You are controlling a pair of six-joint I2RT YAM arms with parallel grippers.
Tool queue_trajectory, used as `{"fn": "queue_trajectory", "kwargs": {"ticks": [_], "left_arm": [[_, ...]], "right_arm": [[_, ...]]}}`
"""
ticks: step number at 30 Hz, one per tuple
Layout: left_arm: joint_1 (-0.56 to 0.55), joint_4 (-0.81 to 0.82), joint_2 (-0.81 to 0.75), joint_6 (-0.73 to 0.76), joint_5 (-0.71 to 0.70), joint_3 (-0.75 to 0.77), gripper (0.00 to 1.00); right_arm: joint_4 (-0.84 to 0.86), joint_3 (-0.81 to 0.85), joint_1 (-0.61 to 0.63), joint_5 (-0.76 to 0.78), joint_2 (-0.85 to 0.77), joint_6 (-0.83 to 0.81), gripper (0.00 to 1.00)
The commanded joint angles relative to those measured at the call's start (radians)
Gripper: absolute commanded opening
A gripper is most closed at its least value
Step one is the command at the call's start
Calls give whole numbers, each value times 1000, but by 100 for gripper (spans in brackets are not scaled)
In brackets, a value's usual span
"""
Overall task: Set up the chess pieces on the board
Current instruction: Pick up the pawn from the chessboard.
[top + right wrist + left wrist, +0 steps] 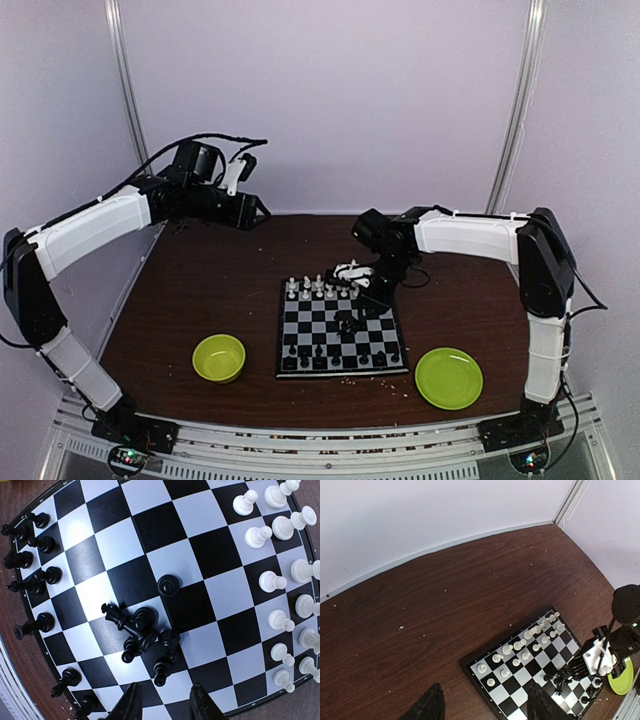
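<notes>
Board [320, 326] mid-worktop, toward near edge; bowl [219, 357] left of it, plate [449, 377] right; chess pieces [318, 287] along board's far and near rows, some heaped mid-board.

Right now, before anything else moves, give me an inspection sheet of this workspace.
Surface: dark wooden table, pale specks scattered.
Job's things: board carries white pieces along one edge, black pieces along the opposite edge; a heap of black pieces lies toppled mid-board.
Clutter: green bowl, green plate beside the board.
Grippers: left gripper open, raised away from board; right gripper open, beside the heap.
Cables: black cable looping over left wrist.
Surroundings: pale walls, metal posts.
</notes>
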Motion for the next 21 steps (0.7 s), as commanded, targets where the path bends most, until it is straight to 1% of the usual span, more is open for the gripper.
{"fn": "queue_trajectory", "kwargs": {"ticks": [1, 7, 11, 19, 21], "left_arm": [[18, 51, -62, -17, 46, -1, 57], [19, 51, -61, -18, 74, -2, 57], [18, 51, -54, -16, 74, -2, 57], [19, 51, -40, -15, 84, -3, 57], [19, 51, -34, -16, 90, -3, 56]], "right_arm": [[-27, 33, 16, 40, 33, 18, 32], [-37, 48, 24, 53, 74, 32, 31], [-33, 36, 25, 61, 76, 37, 24], [-28, 7, 23, 72, 52, 52, 8], [-24, -16, 21, 71, 29, 52, 6]]}}
